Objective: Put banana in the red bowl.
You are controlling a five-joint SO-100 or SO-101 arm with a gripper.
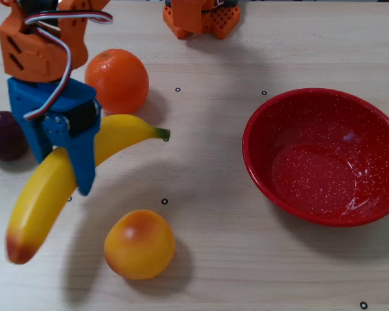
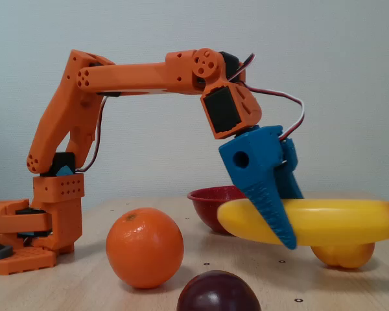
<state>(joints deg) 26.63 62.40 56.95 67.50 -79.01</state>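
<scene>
Gripper: we see the blue gripper (image 1: 74,175) closed around the banana (image 1: 48,188), its two fingers (image 2: 272,214) clamping the fruit across its middle, one on each side.
Banana: we find it lifted clear of the table (image 1: 220,259); the fixed view shows open air under it and it hangs roughly level (image 2: 324,221). In the overhead view it lies over the left part of the table, green stem tip pointing toward the middle and reddish end toward the near left corner.
Red bowl: we see it (image 1: 324,155) resting against the right edge of the table, well apart from the banana. In the fixed view only the left part of its rim (image 2: 204,194) and side shows behind the gripper and banana.
Orange: it (image 1: 117,81) sits near the far left part of the table, just beside the gripper body.
Yellow-orange fruit: it (image 1: 139,244) rests toward the near edge, close to the banana without contact.
Dark plum: it (image 1: 3,135) sits at the left edge, beside the gripper.
Arm: the orange arm (image 2: 136,74) reaches out from its base (image 1: 201,18) at the far edge.
</scene>
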